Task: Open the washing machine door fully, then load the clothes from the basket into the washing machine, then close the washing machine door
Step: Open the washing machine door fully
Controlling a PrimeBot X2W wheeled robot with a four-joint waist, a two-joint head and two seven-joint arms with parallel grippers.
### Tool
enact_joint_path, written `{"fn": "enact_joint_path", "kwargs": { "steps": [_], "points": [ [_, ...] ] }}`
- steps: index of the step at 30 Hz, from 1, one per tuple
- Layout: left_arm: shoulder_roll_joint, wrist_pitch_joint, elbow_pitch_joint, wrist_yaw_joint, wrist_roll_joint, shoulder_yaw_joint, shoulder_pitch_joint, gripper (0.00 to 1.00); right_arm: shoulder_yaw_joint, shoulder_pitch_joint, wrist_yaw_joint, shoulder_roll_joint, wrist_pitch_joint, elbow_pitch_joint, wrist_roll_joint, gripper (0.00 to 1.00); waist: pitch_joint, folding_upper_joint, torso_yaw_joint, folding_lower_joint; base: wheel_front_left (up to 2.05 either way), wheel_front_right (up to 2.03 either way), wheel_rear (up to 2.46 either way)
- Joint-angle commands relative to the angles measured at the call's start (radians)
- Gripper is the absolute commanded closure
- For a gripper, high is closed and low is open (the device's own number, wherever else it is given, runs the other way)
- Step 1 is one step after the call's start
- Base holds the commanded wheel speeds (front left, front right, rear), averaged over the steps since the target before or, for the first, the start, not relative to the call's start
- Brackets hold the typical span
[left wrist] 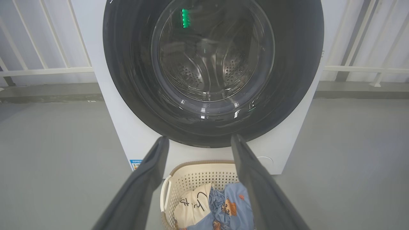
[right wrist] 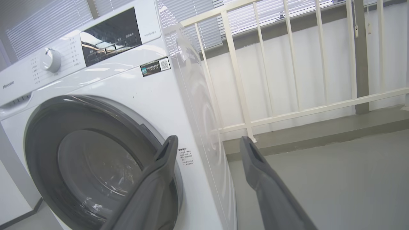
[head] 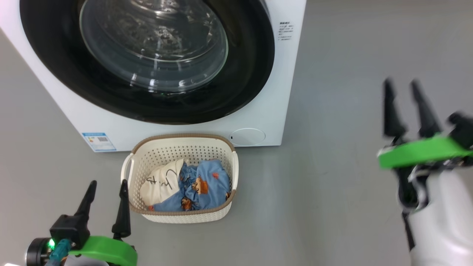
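Note:
The white washing machine (head: 266, 99) fills the upper left of the head view, its round black-ringed door (head: 155, 55) slightly ajar. On the floor in front stands the cream basket (head: 181, 147), holding the clothes: a blue bear-print garment (head: 207, 183) and a cream lettered one (head: 160, 183). My left gripper (head: 108, 186) is open and empty, low at the basket's left side. Raised well off to the right of the machine, my right gripper (head: 402, 84) is also open and empty. The left wrist view looks at the door (left wrist: 211, 73) and basket (left wrist: 198, 174); the right wrist view shows the machine (right wrist: 121, 95) from its right.
Grey floor (head: 351, 129) spreads around the machine and basket, with free room to the right. A white railing (right wrist: 274, 73) and a low grey ledge run behind and beside the machine. A control panel with a knob (right wrist: 51, 60) tops the machine's front.

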Motion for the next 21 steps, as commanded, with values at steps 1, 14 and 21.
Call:
{"fn": "enact_joint_path", "kwargs": {
  "steps": [1,14,21],
  "points": [
    [0.014,-0.007,-0.019,-0.002,0.017,0.029,-0.039,0.0,0.006,-0.069,0.002,-0.007,-0.012,-0.038,0.052,0.0,0.015,0.0,0.015,0.0001,0.0,0.0,0.0],
    [0.002,-0.007,-0.006,-0.02,0.027,0.003,-0.093,0.0,-0.271,-0.338,0.002,-0.001,0.084,0.083,0.606,1.0,0.105,0.0,0.104,0.0001,0.0,0.0,0.0],
    [-0.01,-0.007,-0.054,-0.034,0.032,-0.026,-0.128,0.0,-0.408,-0.462,0.002,-0.006,0.161,0.261,0.735,1.0,0.172,0.0,0.157,0.0001,0.0,0.0,0.0]
  ]
}}
